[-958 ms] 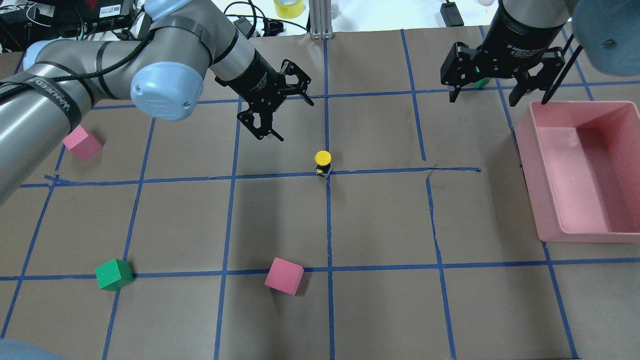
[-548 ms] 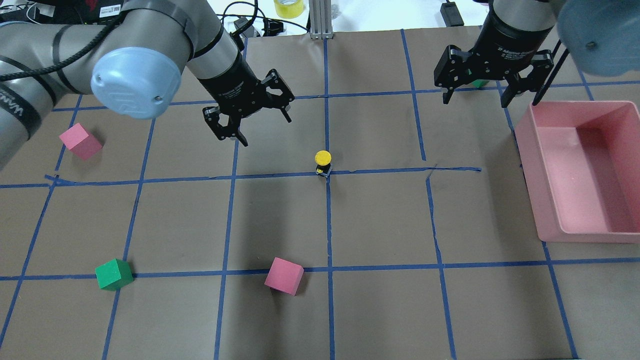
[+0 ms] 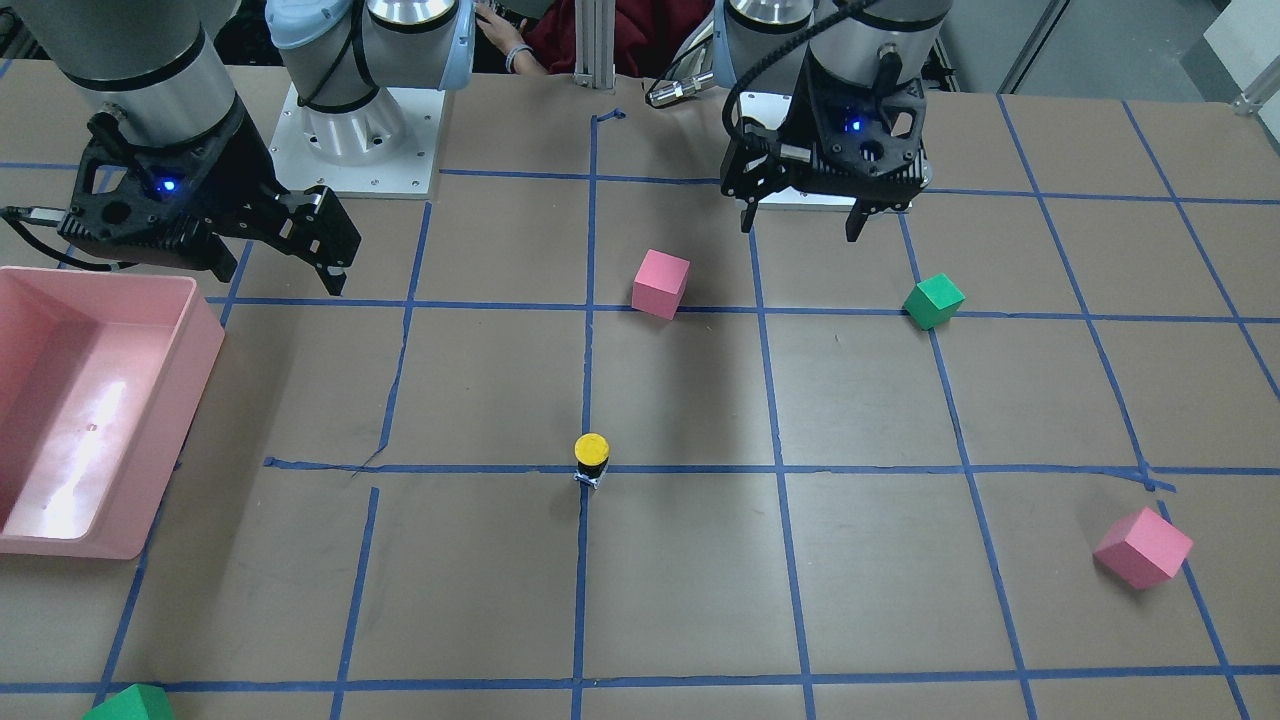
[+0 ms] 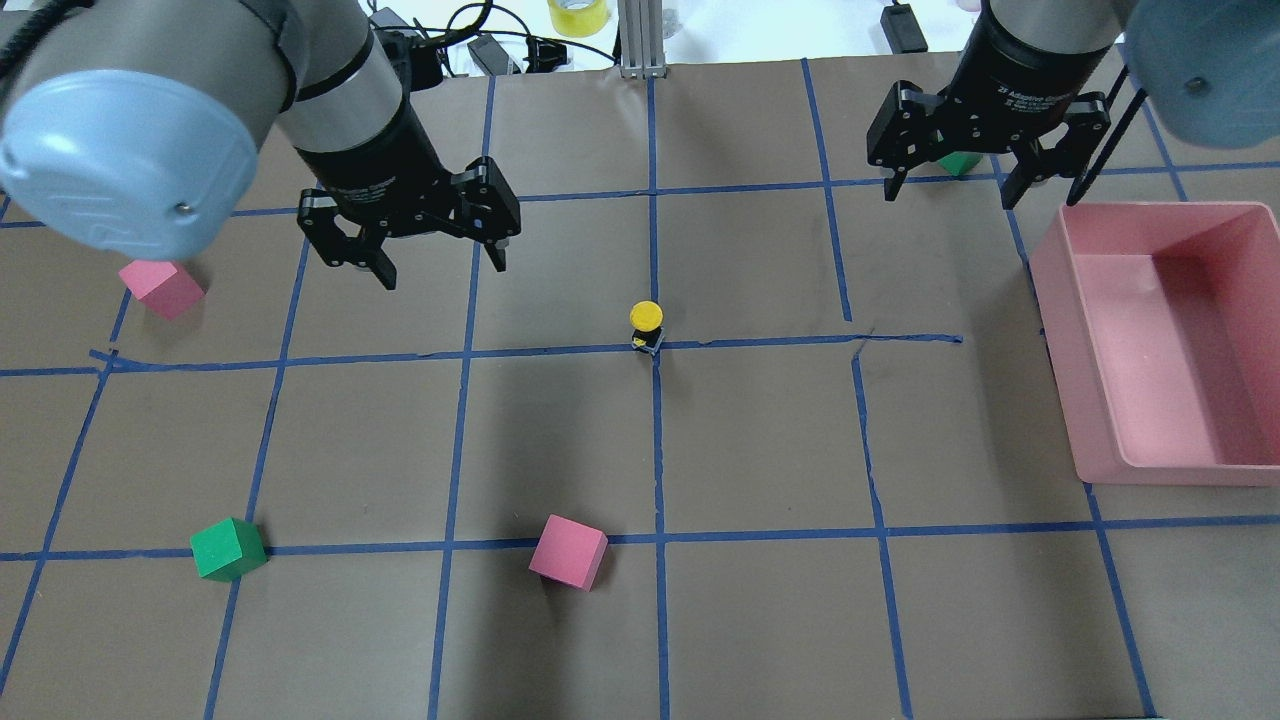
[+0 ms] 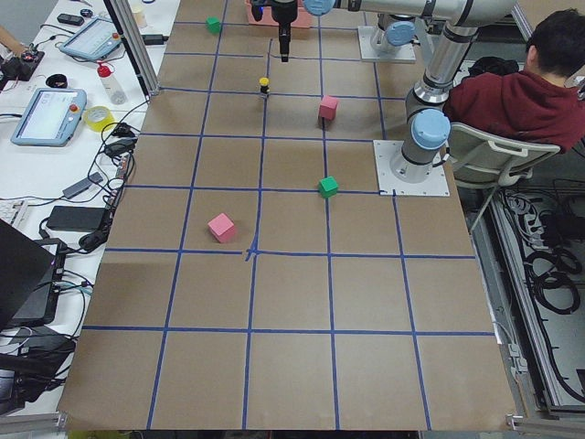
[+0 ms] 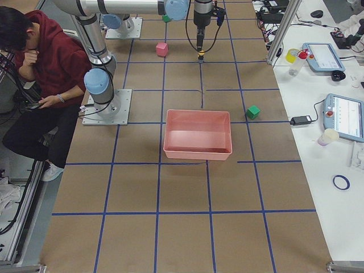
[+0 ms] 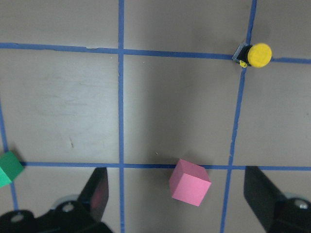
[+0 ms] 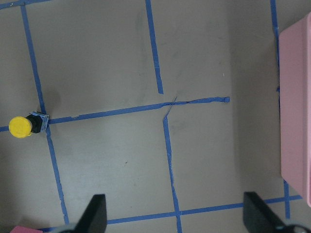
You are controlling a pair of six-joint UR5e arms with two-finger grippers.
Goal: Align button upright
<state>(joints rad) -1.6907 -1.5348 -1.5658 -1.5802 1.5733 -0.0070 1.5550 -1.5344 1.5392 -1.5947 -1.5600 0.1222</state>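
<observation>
Button [image 4: 646,325] upright on blue tape [image 4: 560,350] crossing mid-table, touched by neither gripper; left gripper [image 4: 442,270] and right gripper [image 4: 950,195] hang beyond it, well apart, fingers spread, empty. Brown paper table [image 4: 760,440], pink bin [image 4: 1170,475] at right, cluttered white bench [image 4: 760,30] past far edge

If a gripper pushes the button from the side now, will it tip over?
The button would likely tip: it stands upright on a small base with a wider yellow cap on top. Lying down, it might roll, since the cap is round.
</observation>
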